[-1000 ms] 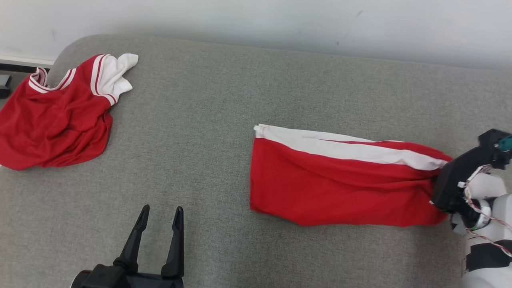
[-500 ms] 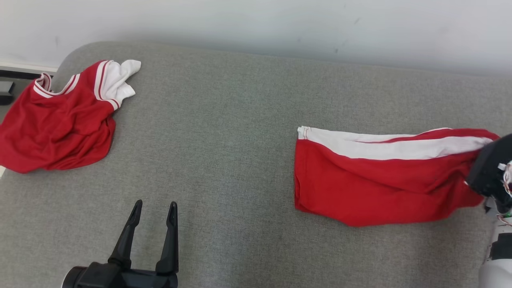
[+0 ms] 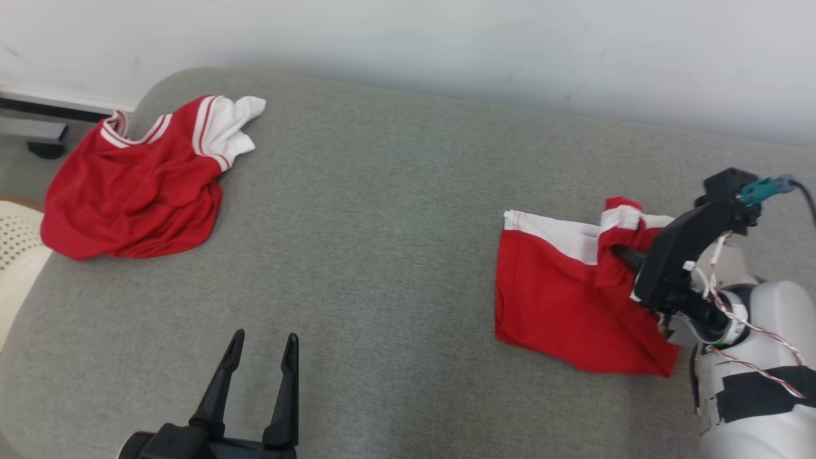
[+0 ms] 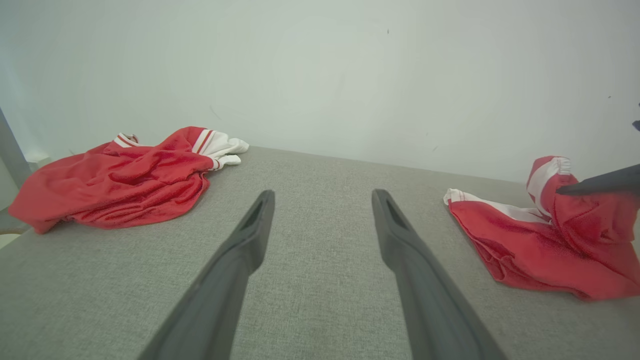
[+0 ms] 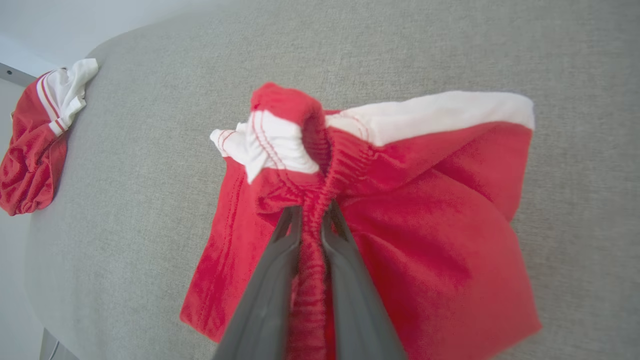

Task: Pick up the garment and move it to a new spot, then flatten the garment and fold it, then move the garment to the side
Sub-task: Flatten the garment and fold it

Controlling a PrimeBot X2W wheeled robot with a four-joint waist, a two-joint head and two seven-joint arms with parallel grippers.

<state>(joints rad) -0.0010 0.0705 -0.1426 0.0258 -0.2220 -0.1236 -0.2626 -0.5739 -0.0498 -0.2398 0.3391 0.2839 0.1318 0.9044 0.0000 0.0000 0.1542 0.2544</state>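
1. Shortened since the earlier pictures, the red shorts are no longer stretched long across the grey table. Their right end has been raised and carried back leftward over the rest, so a hump of cloth now stands above the flat part. The whole head view has also shifted, which is put down to the camera and not to the things.
2. At the far left, a crumpled red shirt with white trim is seen lying by the table's rounded corner, well apart from the shorts and untouched.
3. At the lower left, the left jaws are held wide open above bare grey cloth, with nothing between them and both garments well away.
4. Right of the middle, the shorts are found resting on the table. The white-striped side is turned toward the wall, the left hem lies flat and the right part is lifted.
5. At the right, the right jaws are seen closed tight on the gathered elastic waistband, with the cloth pinched between them and a white-striped flap flopped over beyond the tips.
6. A fold is judged to be under way, with the move to a new spot still going on. The waistband has yet to be laid down toward the left hem and released. Since the cloth is held at one bunched point only, a wrinkled or skewed fold is to be feared.
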